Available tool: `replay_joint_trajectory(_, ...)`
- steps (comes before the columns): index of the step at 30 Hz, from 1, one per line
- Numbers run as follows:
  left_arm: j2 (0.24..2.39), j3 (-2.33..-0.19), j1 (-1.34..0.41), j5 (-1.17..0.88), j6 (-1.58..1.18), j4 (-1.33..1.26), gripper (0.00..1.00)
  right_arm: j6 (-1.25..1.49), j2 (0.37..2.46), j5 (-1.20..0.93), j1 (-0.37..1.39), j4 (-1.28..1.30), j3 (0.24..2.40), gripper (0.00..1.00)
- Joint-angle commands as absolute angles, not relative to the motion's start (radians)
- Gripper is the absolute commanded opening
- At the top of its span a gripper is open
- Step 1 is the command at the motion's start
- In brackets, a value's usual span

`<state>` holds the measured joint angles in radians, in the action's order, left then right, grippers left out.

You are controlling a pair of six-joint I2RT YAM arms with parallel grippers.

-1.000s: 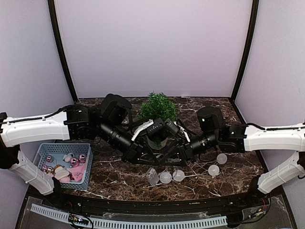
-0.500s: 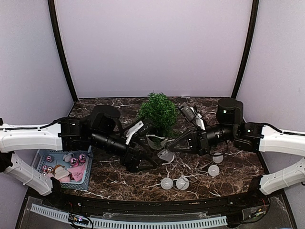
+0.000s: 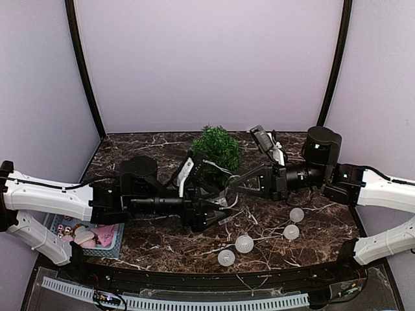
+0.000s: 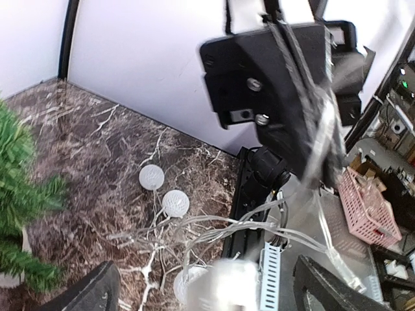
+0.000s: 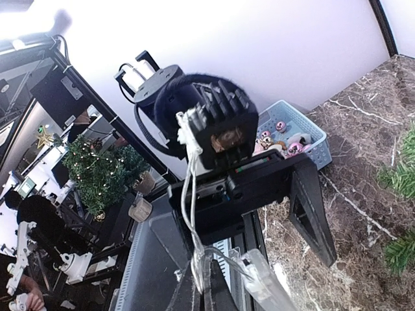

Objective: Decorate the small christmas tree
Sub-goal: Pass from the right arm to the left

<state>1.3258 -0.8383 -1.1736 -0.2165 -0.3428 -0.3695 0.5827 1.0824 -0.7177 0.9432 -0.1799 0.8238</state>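
Observation:
The small christmas tree (image 3: pixel 217 148) stands at the back middle of the table; its branches show at the left edge (image 4: pixel 18 194) and the right edge (image 5: pixel 401 176) of the wrist views. A light string with white balls (image 3: pixel 244 243) (image 4: pixel 175 203) trails over the marble. My right gripper (image 3: pixel 232 184) (image 5: pixel 200 280) is shut on the string's thin wire (image 5: pixel 189 214), in front of the tree, and a clear plastic case (image 5: pixel 262 280) hangs beside it. My left gripper (image 3: pixel 222 207) (image 4: pixel 207 299) faces it, open, with a blurred white part of the string low between its fingers (image 4: pixel 97 291).
A blue basket (image 3: pixel 119 241) (image 5: pixel 318 153) of pink ornaments sits at the front left, partly under my left arm. Two more white balls (image 3: pixel 296 214) lie to the right. Loose wire spreads across the middle. The table's front rail (image 3: pixel 194 301) runs along the near edge.
My left gripper has opened, let go of the string and dropped lower. My right gripper has shut on the wire and drawn back to the right. The balls have shifted across the table.

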Motion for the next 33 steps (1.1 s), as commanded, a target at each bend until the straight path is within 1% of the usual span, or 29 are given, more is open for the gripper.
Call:
replay_joint_trajectory(1, 1.369, -0.832, -1.213, -0.186, -0.339, -0.502, 0.92, 0.612, 1.059, -0.695, 0.939, -0.258, 0.859, 0.00)
replay_joint_trajectory(3, 1.388, -0.832, -1.221, -0.195, -0.349, -0.511, 0.85, 0.613, 1.054, -0.687, 0.938, -0.256, 0.861, 0.00)
replay_joint_trajectory(5, 1.400, -0.835, -1.226, -0.195, -0.354, -0.516, 0.74, 0.612, 1.050, -0.673, 0.939, -0.251, 0.861, 0.00)
replay_joint_trajectory(9, 1.408, -0.835, -1.237, -0.161, -0.357, -0.532, 0.64, 0.620, 1.037, -0.654, 0.939, -0.250, 0.858, 0.00)
replay_joint_trajectory(12, 1.408, -0.827, -1.244, -0.129, -0.357, -0.556, 0.60, 0.625, 1.033, -0.646, 0.938, -0.250, 0.855, 0.00)
replay_joint_trajectory(14, 1.407, -0.824, -1.249, -0.103, -0.352, -0.563, 0.54, 0.630, 1.032, -0.643, 0.938, -0.251, 0.854, 0.00)
replay_joint_trajectory(15, 1.407, -0.822, -1.250, -0.091, -0.352, -0.565, 0.49, 0.632, 1.031, -0.640, 0.939, -0.250, 0.853, 0.00)
replay_joint_trajectory(16, 1.406, -0.820, -1.252, -0.084, -0.353, -0.567, 0.46, 0.631, 1.029, -0.634, 0.938, -0.246, 0.853, 0.00)
replay_joint_trajectory(17, 1.405, -0.816, -1.253, -0.069, -0.352, -0.569, 0.41, 0.630, 1.027, -0.627, 0.938, -0.242, 0.852, 0.00)
replay_joint_trajectory(20, 1.395, -0.807, -1.257, -0.045, -0.351, -0.559, 0.29, 0.614, 1.015, -0.591, 0.937, -0.210, 0.857, 0.00)
replay_joint_trajectory(24, 1.388, -0.797, -1.258, -0.037, -0.353, -0.550, 0.23, 0.606, 1.000, -0.560, 0.937, -0.187, 0.861, 0.00)
replay_joint_trajectory(33, 1.408, -0.802, -1.262, -0.044, -0.360, -0.591, 0.16, 0.605, 1.004, -0.557, 0.938, -0.179, 0.869, 0.00)
